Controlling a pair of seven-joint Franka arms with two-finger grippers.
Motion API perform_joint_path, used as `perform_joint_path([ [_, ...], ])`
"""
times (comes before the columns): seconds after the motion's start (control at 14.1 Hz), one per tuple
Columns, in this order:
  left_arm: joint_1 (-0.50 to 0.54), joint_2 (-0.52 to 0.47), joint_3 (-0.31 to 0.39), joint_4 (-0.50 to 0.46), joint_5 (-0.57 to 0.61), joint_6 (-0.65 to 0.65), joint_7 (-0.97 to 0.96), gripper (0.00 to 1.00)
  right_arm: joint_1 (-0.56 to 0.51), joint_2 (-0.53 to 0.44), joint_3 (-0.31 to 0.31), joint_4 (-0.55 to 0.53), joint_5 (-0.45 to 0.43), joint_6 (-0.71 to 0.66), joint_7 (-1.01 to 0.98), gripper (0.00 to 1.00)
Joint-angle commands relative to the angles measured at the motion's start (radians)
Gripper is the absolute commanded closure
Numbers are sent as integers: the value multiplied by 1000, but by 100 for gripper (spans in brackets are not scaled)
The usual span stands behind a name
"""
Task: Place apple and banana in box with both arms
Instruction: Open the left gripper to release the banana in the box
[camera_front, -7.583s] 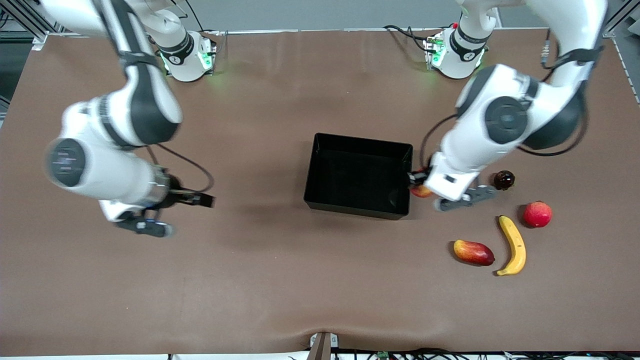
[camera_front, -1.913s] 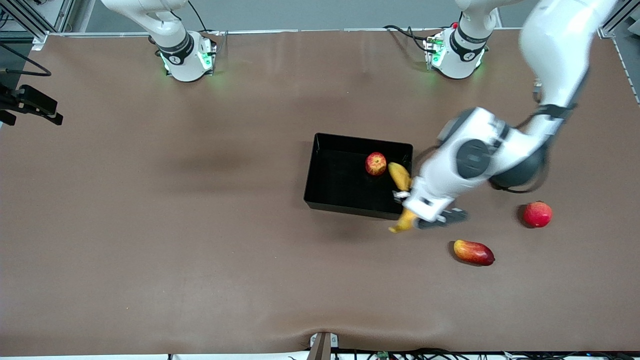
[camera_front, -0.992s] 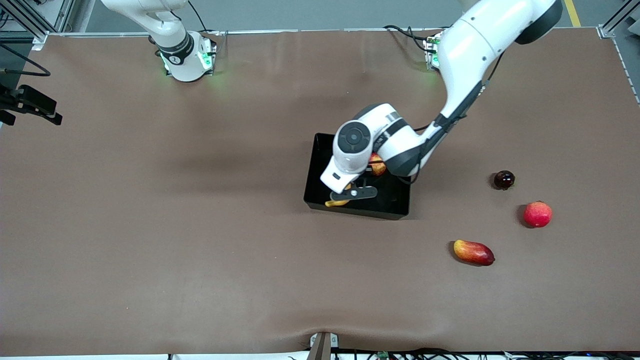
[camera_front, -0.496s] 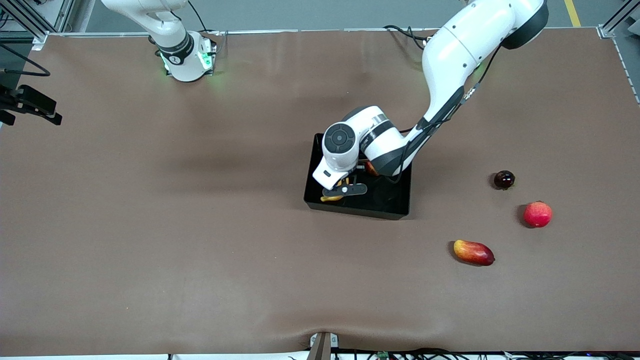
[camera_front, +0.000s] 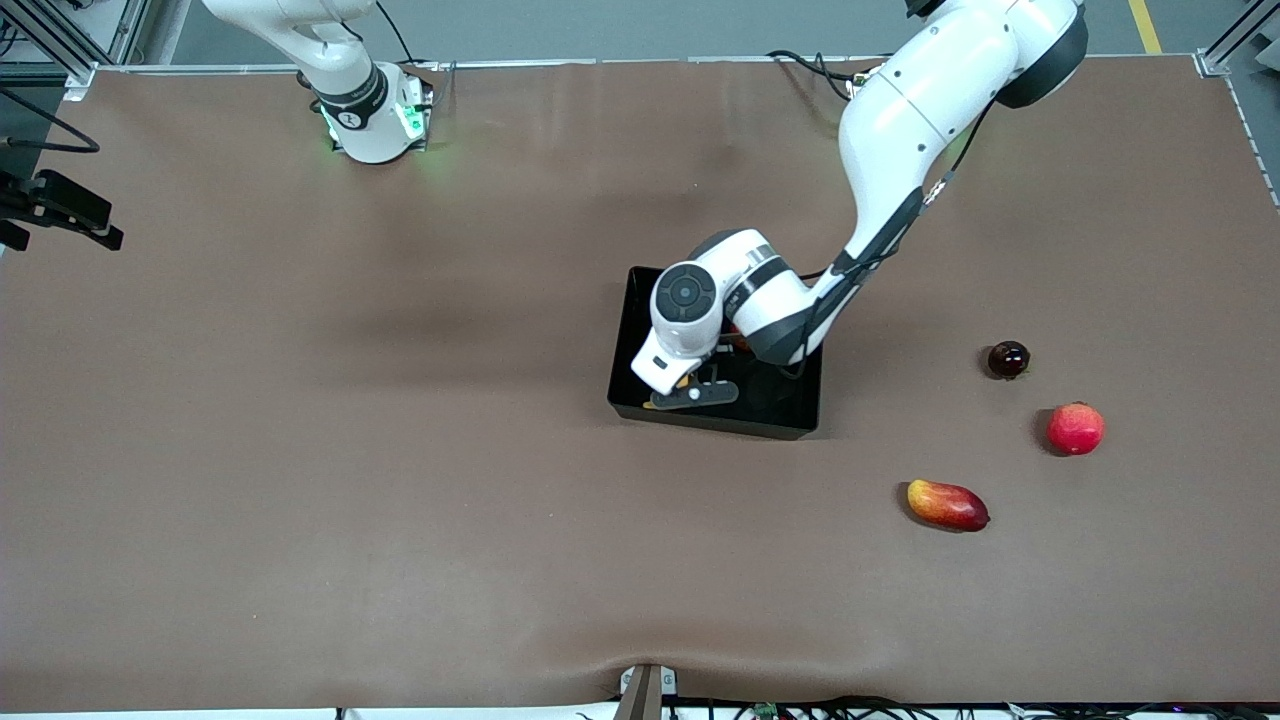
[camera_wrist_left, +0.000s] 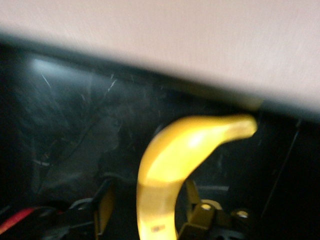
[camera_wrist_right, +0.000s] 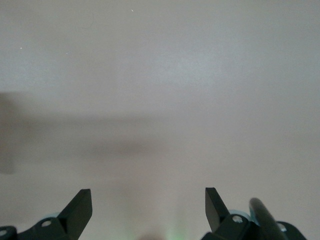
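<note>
The black box (camera_front: 722, 424) stands mid-table. My left gripper (camera_front: 690, 392) reaches down into it at the end toward the right arm. In the left wrist view the yellow banana (camera_wrist_left: 172, 170) lies inside the box (camera_wrist_left: 70, 105), between the fingers (camera_wrist_left: 104, 210) of my left gripper (camera_wrist_left: 148, 194). The fingers stand apart, with a gap beside the fruit. Only a sliver of the banana (camera_front: 683, 380) shows in the front view. The apple is hidden under the left wrist. My right gripper (camera_wrist_right: 147, 200) hangs open over bare table, waiting at the right arm's end (camera_front: 65, 212).
Three loose fruits lie toward the left arm's end: a dark round one (camera_front: 1008, 359), a pink-red round one (camera_front: 1075, 428) and, nearest the front camera, a red-yellow mango-like one (camera_front: 947, 504). The arms' bases (camera_front: 375, 115) stand along the table's back edge.
My left gripper carried the banana over the box wall and down inside, then its fingers parted from it. The right arm has risen and moved aside.
</note>
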Motion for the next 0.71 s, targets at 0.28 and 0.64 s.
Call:
perform_joint_path([
  [0.28, 216, -284, -5, 34, -35, -213, 284, 0, -9, -23, 1, -16, 20, 1, -5, 0],
  [0.64, 358, -399, -5, 36, -69, -296, 502, 0, -11, -24, 1, -16, 20, 1, -5, 0],
])
